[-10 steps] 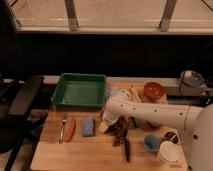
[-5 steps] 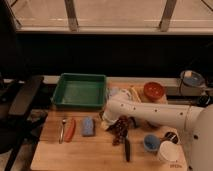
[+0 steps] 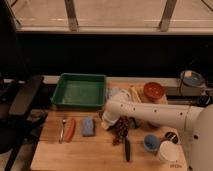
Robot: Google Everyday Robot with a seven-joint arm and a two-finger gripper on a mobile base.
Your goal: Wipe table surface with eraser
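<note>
The eraser (image 3: 121,133) can only be made out as a dark, flat shape near the middle of the surface (image 3: 80,152), right at the tip of the hand (image 3: 116,128). The hand points down at this spot, at the end of a white arm (image 3: 160,114) that reaches in from the right edge. Its fingers are together. I cannot tell whether they pinch the eraser or only press beside it, since the dark parts merge there.

Just toward the near edge from the eraser lies a black-handled knife (image 3: 127,148), running lengthwise toward that edge. To the left of the hand, a little apart, sits a pale blue block (image 3: 88,126). Further left is an orange-red item (image 3: 70,129), with a silver utensil (image 3: 63,131) beside it near the left edge.

A green tray (image 3: 82,76) sits at the far left corner. Near the far edge on the right, behind the arm, stands a reddish-brown bowl (image 3: 154,91). Toward the near right corner are a blue cup (image 3: 151,142) and a white cup (image 3: 167,152) close together.

A black chair (image 3: 20,105) stands off the left edge.
</note>
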